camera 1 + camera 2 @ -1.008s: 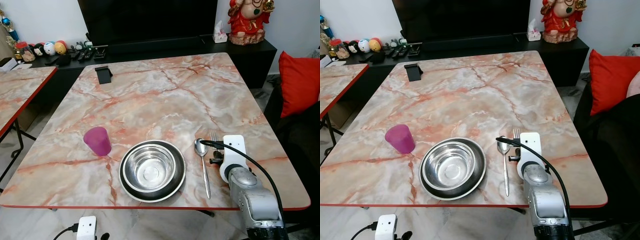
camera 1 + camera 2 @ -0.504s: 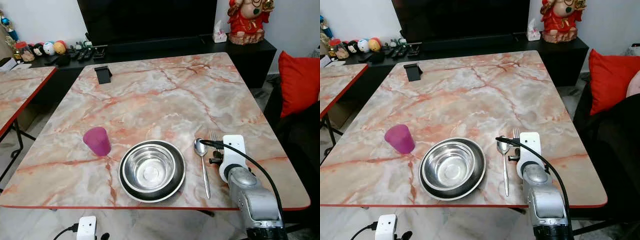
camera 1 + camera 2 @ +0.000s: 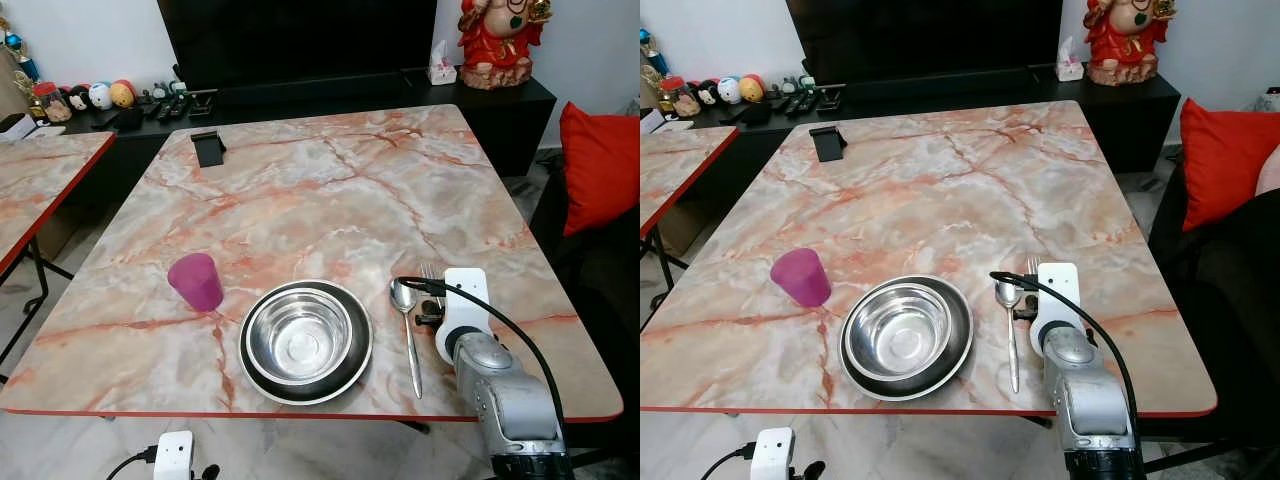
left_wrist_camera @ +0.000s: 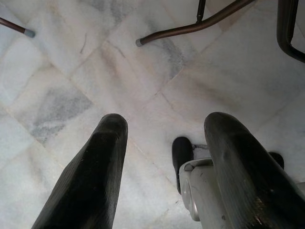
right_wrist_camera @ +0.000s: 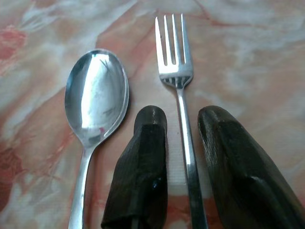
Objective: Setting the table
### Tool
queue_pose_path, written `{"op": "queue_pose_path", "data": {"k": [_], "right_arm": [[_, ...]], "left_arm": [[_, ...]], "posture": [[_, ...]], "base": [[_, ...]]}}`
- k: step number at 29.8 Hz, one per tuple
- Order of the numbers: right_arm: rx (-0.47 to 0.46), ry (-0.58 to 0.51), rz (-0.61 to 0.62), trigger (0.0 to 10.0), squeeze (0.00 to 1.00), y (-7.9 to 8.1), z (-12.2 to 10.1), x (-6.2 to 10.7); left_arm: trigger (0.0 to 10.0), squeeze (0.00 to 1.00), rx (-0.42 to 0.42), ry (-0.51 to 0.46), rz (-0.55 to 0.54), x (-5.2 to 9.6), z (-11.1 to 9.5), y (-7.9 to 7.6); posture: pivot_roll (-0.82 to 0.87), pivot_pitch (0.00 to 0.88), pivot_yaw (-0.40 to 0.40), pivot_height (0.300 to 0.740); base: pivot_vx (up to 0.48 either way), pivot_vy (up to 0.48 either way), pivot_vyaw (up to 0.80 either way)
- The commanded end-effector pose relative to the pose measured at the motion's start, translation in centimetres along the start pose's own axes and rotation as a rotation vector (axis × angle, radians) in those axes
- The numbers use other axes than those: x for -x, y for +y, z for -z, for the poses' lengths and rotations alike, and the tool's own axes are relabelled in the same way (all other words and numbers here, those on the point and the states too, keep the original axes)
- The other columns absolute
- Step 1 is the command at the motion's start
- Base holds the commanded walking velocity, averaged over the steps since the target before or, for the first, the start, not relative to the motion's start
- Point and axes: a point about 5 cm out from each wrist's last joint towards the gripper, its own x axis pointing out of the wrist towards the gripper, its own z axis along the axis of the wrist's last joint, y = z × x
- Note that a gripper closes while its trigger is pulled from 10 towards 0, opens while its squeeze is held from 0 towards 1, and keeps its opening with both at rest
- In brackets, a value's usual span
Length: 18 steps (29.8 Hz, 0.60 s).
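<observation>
Right wrist view: right gripper low over the marble counter, fingers narrowly parted to either side of the fork handle; contact with the handle cannot be told. Fork flat on counter, tines pointing away from the robot. Spoon just beside it, between fork and steel bowl. Purple cup upright left of bowl. Left gripper hangs over the tiled floor, fingers wide apart, holding nothing.
</observation>
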Motion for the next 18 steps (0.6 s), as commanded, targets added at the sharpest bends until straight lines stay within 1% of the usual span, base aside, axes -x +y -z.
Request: {"op": "queue_pose_path", "data": {"k": [1, 6, 8, 9, 11, 12, 13, 15, 16, 17, 18], "right_arm": [[-0.007, -0.037, -0.006, 10.0, 0.00, 0.2, -1.1, 0.3], [0.026, -0.075, 0.026, 10.0, 0.00, -0.2, -1.4, 0.2], [0.014, -0.106, 0.024, 10.0, 0.00, -0.2, -1.9, 0.3], [0.016, -0.164, 0.027, 10.0, 0.00, -0.2, -2.5, 0.4], [0.032, -0.236, 0.040, 10.0, 0.00, -0.3, -3.2, 0.6], [0.024, -0.287, 0.037, 10.0, 0.00, -0.3, -3.7, 0.7], [-0.019, -0.376, 0.029, 10.0, 0.00, -0.2, -4.5, 1.1], [-0.060, -0.461, 0.027, 10.0, 0.00, -0.3, -5.2, 1.6], [-0.071, -0.528, 0.037, 10.0, 0.00, -0.4, -5.9, 2.0], [-0.065, -0.557, 0.042, 10.0, 0.00, -0.4, -6.3, 2.2], [-0.049, -0.611, 0.041, 10.0, 0.00, -0.3, -6.9, 2.6]], "left_arm": [[10.0, 0.00, 0.004, 0.021, -0.013, 0.1, 0.2, 0.5], [10.0, 0.00, 0.004, 0.019, -0.013, 0.1, 0.2, 0.6], [10.0, 0.00, 0.004, 0.019, -0.013, 0.1, 0.2, 0.6], [10.0, 0.00, 0.004, 0.018, -0.013, 0.1, 0.2, 0.6], [10.0, 0.00, 0.004, 0.018, -0.013, 0.1, 0.2, 0.6], [10.0, 0.00, 0.004, 0.018, -0.013, 0.1, 0.2, 0.7], [10.0, 0.00, 0.003, 0.017, -0.013, 0.1, 0.2, 0.7], [10.0, 0.00, 0.003, 0.016, -0.013, 0.1, 0.1, 0.7], [10.0, 0.00, 0.003, 0.015, -0.013, 0.1, 0.1, 0.7], [10.0, 0.00, 0.002, 0.015, -0.013, 0.1, 0.1, 0.7], [10.0, 0.00, 0.001, 0.015, -0.013, 0.1, 0.1, 0.8]], "posture": [[-0.11, 0.000, 0.112, 0.740], [-0.11, 0.000, 0.113, 0.740], [-0.11, 0.000, 0.113, 0.740], [-0.11, 0.000, 0.116, 0.740], [-0.11, 0.000, 0.116, 0.740], [-0.11, 0.000, 0.117, 0.740], [-0.11, 0.000, 0.119, 0.740], [-0.11, 0.000, 0.119, 0.740], [-0.11, 0.000, 0.120, 0.740], [-0.11, 0.000, 0.120, 0.740], [-0.11, 0.000, 0.122, 0.740]], "base": [[0.000, 0.000, 0.00], [0.000, 0.000, 0.00], [0.000, 0.000, 0.00], [0.000, 0.000, 0.00], [0.000, 0.000, 0.00], [0.000, 0.000, 0.00], [0.000, 0.000, 0.00], [0.000, 0.000, 0.00], [0.000, 0.000, 0.00], [0.000, 0.000, 0.00], [0.000, 0.000, 0.00]]}}
